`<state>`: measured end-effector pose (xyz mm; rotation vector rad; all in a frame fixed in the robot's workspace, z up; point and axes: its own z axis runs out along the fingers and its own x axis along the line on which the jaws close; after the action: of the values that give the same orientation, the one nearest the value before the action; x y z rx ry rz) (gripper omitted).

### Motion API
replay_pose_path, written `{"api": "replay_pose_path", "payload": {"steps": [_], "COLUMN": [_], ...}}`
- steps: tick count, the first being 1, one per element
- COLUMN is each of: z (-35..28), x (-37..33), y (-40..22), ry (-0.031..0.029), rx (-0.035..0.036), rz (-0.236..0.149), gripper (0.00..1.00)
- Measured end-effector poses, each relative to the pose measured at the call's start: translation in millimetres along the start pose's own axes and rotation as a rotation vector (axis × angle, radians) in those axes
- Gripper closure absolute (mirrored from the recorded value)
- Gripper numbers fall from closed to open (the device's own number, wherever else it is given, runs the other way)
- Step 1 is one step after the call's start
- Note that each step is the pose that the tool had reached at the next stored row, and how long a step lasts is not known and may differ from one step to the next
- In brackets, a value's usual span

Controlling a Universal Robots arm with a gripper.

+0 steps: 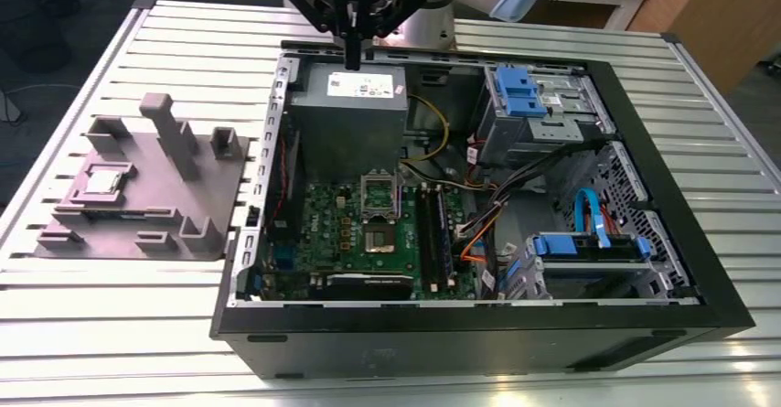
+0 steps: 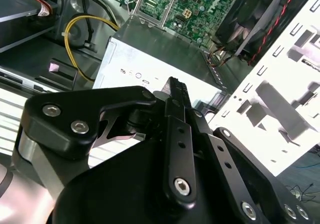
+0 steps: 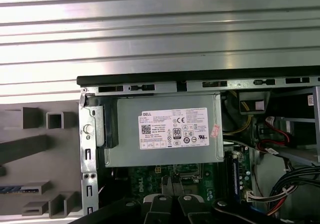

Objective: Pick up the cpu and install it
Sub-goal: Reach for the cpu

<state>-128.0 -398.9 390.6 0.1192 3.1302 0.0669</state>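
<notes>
The cpu, a small silvery square chip, lies in a recess of the grey holder block on the exterior view's left. My gripper hangs far from it, above the power supply at the back of the open computer case. Its black fingers stand pressed together with nothing between them. The open cpu socket sits on the green motherboard; in the first wrist view the socket peeks out just beyond the fingertips.
Two long black memory sticks stand beside the socket. Blue drive bays and loose cables crowd the case's right half. Yellow wires loop near the power supply. The slatted metal table surrounds the case.
</notes>
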Motion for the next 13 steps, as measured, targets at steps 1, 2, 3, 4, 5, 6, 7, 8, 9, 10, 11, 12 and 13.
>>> {"api": "replay_pose_path", "payload": {"steps": [1, 2, 3, 4, 5, 6, 7, 8, 9, 10, 11, 12, 13], "z": [0.1, 0.1, 0.2, 0.2, 0.2, 0.2, 0.3, 0.3, 0.3, 0.3, 0.3, 0.4, 0.5], "x": [0.9, 1.9, 2.6, 3.3, 3.8, 4.3, 4.8, 5.3, 5.7, 5.8, 5.9, 6.1, 6.4], "y": [-0.1, -0.1, -0.2, -0.2, -0.3, -0.3, -0.4, -0.4, -0.4, -0.4, -0.5, -0.5, -0.5], "ry": [0.0, 0.0, 0.0, 0.0001, 0.0003, 0.0004, 0.0005, 0.0007, 0.0009, 0.0011, 0.0014, 0.0015, 0.0016], "rx": [0.0, -0.0001, -0.0001, -0.0001, 0.0001, 0.0, 0.0, 0.0, 0.0001, 0.0001, 0.0002, 0.0001, 0.0001], "rz": [0.0, 0.0, 0.0, 0.0, 0.0, 0.0, 0.0, 0.0, 0.0, 0.0, 0.0, 0.0, 0.0], "gripper": [0.9, 0.9, 0.9, 0.9, 0.9, 0.9, 0.9, 0.9, 0.9, 0.9, 0.9, 0.9, 0.9]}}
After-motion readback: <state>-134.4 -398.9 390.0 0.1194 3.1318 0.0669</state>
